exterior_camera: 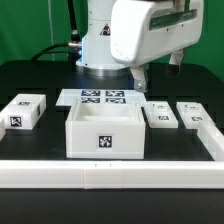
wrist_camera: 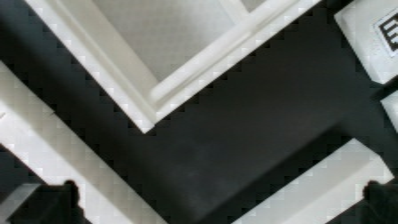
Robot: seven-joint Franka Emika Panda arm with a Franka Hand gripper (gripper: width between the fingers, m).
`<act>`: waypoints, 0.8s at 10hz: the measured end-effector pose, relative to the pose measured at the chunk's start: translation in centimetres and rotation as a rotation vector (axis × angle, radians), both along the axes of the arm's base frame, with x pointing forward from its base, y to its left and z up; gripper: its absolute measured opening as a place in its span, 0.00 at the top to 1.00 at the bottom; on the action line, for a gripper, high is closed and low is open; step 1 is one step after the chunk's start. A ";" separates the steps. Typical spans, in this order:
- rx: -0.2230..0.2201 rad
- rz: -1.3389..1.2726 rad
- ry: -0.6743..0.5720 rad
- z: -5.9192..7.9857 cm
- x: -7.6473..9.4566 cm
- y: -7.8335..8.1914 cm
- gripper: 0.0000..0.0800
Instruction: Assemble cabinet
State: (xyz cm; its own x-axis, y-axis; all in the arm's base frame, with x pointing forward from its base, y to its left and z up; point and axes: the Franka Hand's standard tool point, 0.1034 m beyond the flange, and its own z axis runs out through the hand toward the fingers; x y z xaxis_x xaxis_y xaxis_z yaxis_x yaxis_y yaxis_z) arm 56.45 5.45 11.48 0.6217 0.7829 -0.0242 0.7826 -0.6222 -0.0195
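Arm: glossy white rounded shell, thin grey seams. Dark gripper fingers at its 6 o'clock. Thin black cable at 10 o'clock.

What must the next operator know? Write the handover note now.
The gripper hangs above and behind the cabinet, with nothing visible in it; it is open.
The cabinet stands in the middle, open top up, with nothing seen inside.
The small blocks lie loose: one at the exterior view's left, two at its right.
Done: nothing fitted. Left: all blocks.
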 end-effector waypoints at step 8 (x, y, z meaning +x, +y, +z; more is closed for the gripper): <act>0.000 0.112 -0.035 -0.9 -0.8 0.1 0.00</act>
State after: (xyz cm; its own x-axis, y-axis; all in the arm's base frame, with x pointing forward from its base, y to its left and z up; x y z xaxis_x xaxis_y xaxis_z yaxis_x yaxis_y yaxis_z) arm 55.66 5.52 10.61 0.5310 0.8474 -0.0041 0.8474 -0.5309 0.0094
